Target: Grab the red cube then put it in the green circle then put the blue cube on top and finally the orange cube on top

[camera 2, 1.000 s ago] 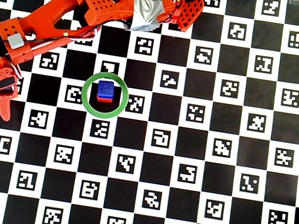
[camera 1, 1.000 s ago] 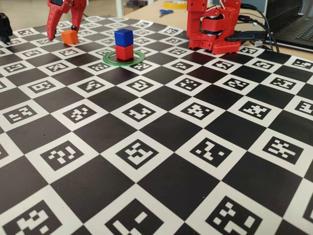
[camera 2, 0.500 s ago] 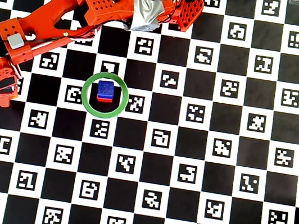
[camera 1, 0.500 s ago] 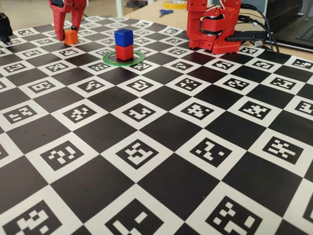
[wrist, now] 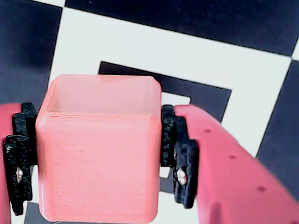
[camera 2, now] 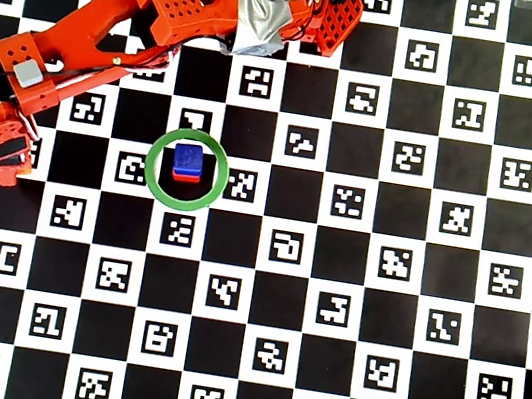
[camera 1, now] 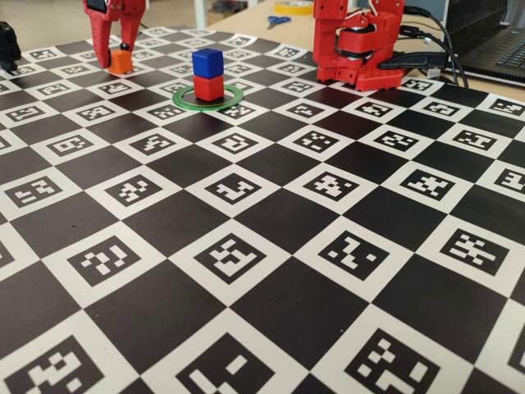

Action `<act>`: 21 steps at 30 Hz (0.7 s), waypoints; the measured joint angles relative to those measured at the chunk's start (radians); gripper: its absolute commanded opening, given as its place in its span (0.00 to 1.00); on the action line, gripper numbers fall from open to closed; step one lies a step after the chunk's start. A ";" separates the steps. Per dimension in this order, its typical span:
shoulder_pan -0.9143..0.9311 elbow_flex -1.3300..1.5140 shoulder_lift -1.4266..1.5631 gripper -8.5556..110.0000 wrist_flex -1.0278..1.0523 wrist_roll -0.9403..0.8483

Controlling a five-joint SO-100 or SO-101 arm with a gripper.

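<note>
Inside the green circle (camera 1: 207, 98), blue cube (camera 1: 207, 62) tops red cube (camera 1: 208, 87).

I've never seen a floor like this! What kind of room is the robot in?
Probably a robotics lab or workshop bench, not a floor. The checkerboard mat is printed with camera tracking markers, a laptop with cables sits beside the red arm's base, and scissors lie on the wooden desk behind.

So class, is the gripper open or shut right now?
Shut on the orange cube: in the wrist view both pads press its sides.
</note>
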 measured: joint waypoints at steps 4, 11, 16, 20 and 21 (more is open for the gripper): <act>0.000 0.000 0.000 0.19 0.035 0.000; 0.000 0.000 0.006 0.19 0.086 0.000; 0.000 0.000 0.043 0.18 0.109 0.000; 0.000 0.006 0.120 0.18 0.112 0.000; 0.000 0.017 0.140 0.18 0.112 0.000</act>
